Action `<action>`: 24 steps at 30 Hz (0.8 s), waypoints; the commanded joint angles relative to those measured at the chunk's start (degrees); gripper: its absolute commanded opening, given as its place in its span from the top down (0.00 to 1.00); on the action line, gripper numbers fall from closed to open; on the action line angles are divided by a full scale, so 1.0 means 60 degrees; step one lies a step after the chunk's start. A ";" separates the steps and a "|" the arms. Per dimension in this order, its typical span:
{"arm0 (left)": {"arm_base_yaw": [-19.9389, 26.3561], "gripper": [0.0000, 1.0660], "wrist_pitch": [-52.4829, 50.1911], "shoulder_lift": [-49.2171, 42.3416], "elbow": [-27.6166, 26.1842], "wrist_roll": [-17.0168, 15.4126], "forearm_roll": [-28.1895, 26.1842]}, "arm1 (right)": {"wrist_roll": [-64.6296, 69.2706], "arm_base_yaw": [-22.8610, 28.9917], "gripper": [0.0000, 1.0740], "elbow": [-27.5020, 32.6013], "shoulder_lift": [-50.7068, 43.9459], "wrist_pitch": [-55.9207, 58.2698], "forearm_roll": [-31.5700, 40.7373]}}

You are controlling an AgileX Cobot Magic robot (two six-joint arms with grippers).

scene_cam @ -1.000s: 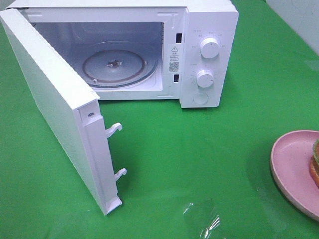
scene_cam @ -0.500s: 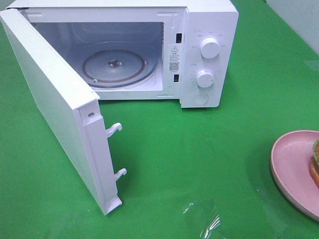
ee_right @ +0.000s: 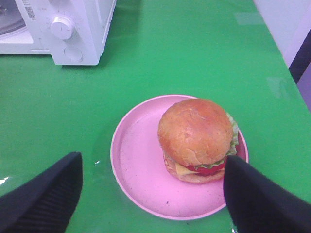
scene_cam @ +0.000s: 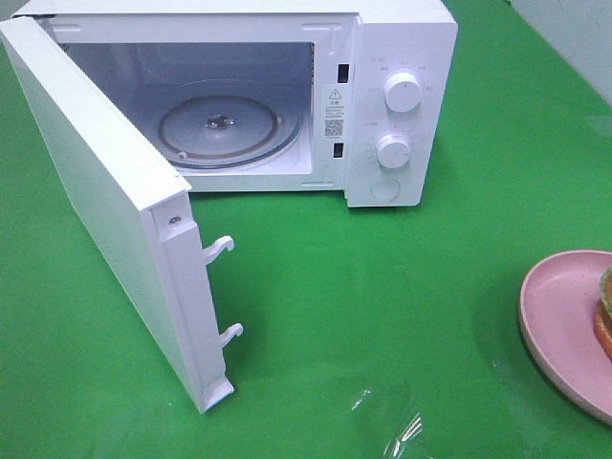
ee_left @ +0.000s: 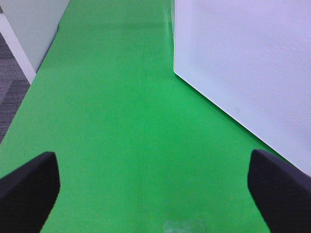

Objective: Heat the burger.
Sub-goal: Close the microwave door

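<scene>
White boxy microwave oven sits at the far side of the green cloth-covered table, its white hinged door swung wide open toward the camera on the left, two latch hooks showing on the door's free edge. Inside the cavity, round clear glass turntable lies flat and bare. Two round white knobs on the control panel, upper knob above lower knob. Small round burger with glossy brown-orange bun and green lettuce edge sits on the round pink speckled plate, off-centre toward one side of it, red and yellow layers visible under the bun. In the high view plate is at the right edge of the table, well apart from the microwave, burger mostly cut off by the frame edge. Right gripper hovers above the plate, black fingers spread wide, one either side of the plate, touching nothing. Left gripper over bare green cloth near the door's outer dotted face, fingers wide apart, nothing between them. Height of either gripper above the table is hard to judge from the wrist views. Neither arm shows in the high view.
</scene>
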 commanded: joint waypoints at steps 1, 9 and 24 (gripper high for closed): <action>-0.0038 0.08 -0.0067 -0.0191 0.0019 0.0010 0.0000 | -0.0095 -0.0067 0.29 0.0029 -0.0363 0.0010 0.0048; -0.0038 0.08 -0.0067 -0.0191 0.0019 0.0010 0.0000 | -0.0095 -0.0067 0.29 0.0029 -0.0602 0.0010 0.0048; -0.0038 0.08 -0.0067 -0.0191 0.0019 0.0010 0.0000 | -0.0095 -0.0067 0.29 0.0029 -0.0602 0.0010 0.0048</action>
